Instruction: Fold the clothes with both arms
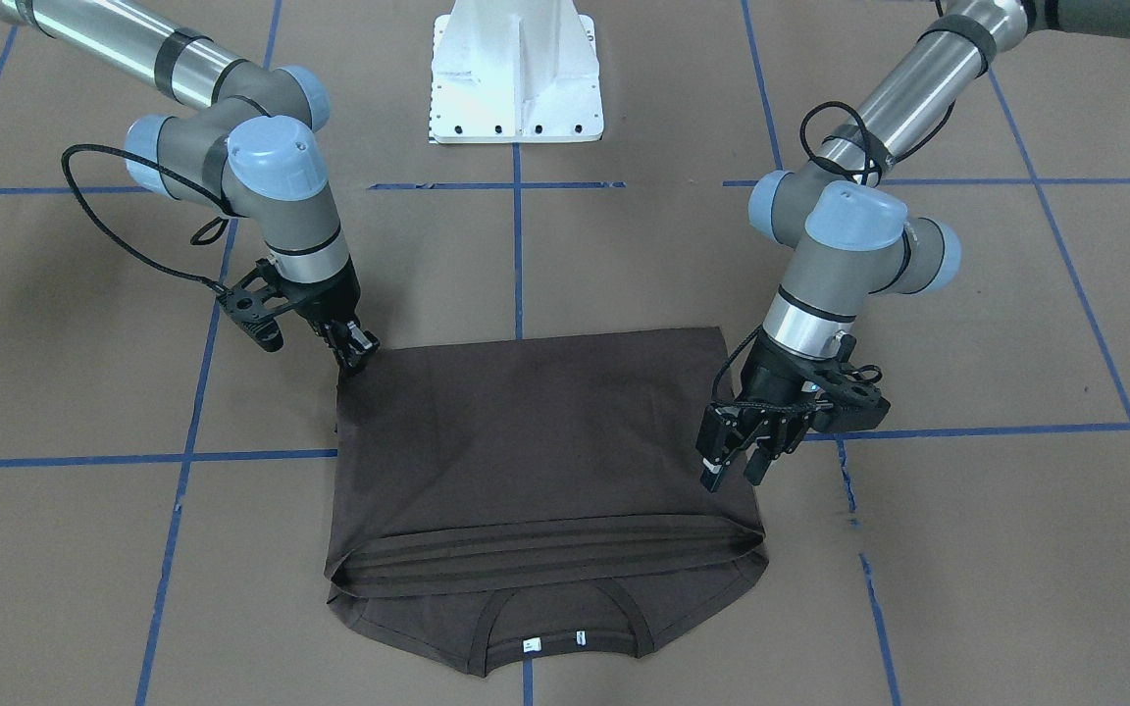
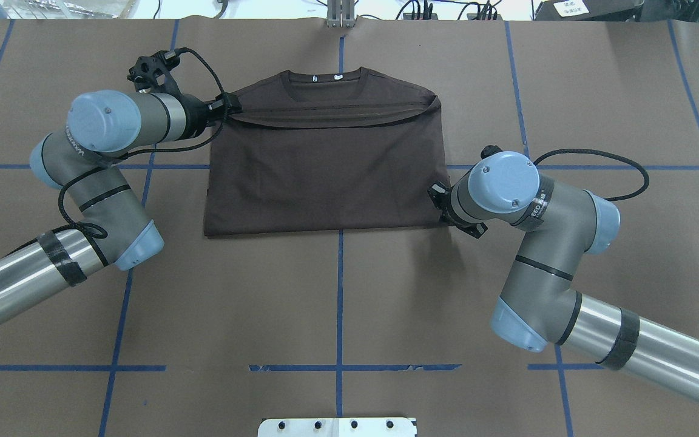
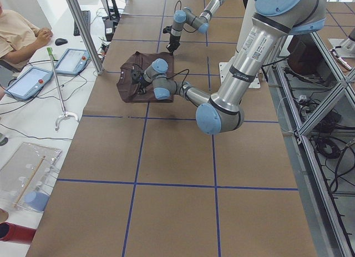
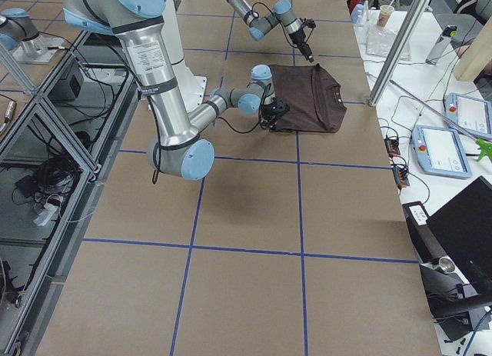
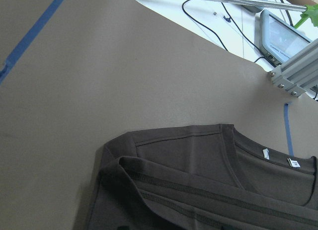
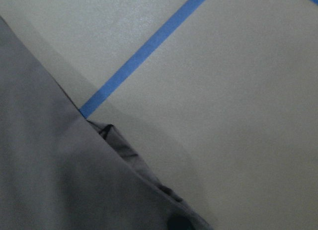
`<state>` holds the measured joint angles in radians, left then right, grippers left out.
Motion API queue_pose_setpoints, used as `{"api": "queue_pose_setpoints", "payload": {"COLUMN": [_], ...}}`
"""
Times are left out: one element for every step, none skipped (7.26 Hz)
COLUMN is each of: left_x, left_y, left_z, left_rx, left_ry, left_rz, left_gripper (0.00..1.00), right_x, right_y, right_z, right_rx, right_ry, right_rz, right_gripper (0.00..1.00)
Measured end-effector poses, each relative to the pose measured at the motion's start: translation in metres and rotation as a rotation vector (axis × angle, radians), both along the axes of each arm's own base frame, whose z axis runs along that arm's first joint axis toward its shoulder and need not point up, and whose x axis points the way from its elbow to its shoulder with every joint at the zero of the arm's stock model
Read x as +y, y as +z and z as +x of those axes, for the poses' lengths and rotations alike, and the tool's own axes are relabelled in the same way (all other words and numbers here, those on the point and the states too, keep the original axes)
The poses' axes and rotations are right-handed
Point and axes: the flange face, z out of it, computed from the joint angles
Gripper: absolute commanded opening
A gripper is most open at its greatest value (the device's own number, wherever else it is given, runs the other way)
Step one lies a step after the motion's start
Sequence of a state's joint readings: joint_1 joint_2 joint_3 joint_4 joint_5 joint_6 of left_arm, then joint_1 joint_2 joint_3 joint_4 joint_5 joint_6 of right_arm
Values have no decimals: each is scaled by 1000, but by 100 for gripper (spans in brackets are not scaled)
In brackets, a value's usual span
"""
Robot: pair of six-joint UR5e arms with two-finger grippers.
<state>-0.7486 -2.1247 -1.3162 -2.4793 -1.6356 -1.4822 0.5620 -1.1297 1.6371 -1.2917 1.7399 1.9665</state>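
Note:
A dark brown T-shirt (image 1: 545, 431) lies on the brown table, folded once so its hem (image 1: 545, 567) rests just short of the collar (image 1: 565, 628) with its white tags. My left gripper (image 1: 734, 471) hovers open over the shirt's side edge near the hem, holding nothing; overhead, the left gripper (image 2: 228, 109) sits by the hem's corner. My right gripper (image 1: 357, 351) is low at the shirt's near corner on the fold line, its fingers close together on the cloth. The right wrist view shows that puckered T-shirt (image 6: 49, 165) corner close up. Overhead, the wrist partly hides the right gripper.
The white pedestal base (image 1: 516, 78) stands behind the shirt on the robot's side. Blue tape lines (image 1: 516, 255) grid the table. At a side desk beyond the table's far edge sit a person (image 3: 16, 35) and control tablets (image 3: 28, 82).

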Motion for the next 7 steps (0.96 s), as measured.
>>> {"api": "queue_pose_setpoints", "payload": {"left_x": [0,0,0,0,0,0,0], "left_y": [0,0,-1,-1,-1,-1,0], "left_z": [0,0,0,0,1,1,1], "left_rx": [1,2,3,6,10,13,13], "left_ry": [0,0,-1,-3,-5,-6,-6], "left_rz": [0,0,-1,-5,-10,-12,-13], "left_gripper": [69,70,70,69,70,69,70], "right_x": [2,3,2,-1,-4,-3,-2], "right_y": [-1,-4,-9,-11,-9,-7,-5], "right_z": [1,4,11,16,18,16,13], "right_rx": [-7,-19,-33,-39,-36,-34,-33], "right_ry": [-10,-21,-25,-21,-15,-13,-10], "right_rz": [-6,-11,-13,-13,-13,-15,-20], "right_gripper": [0,0,43,51,59,59,59]}}
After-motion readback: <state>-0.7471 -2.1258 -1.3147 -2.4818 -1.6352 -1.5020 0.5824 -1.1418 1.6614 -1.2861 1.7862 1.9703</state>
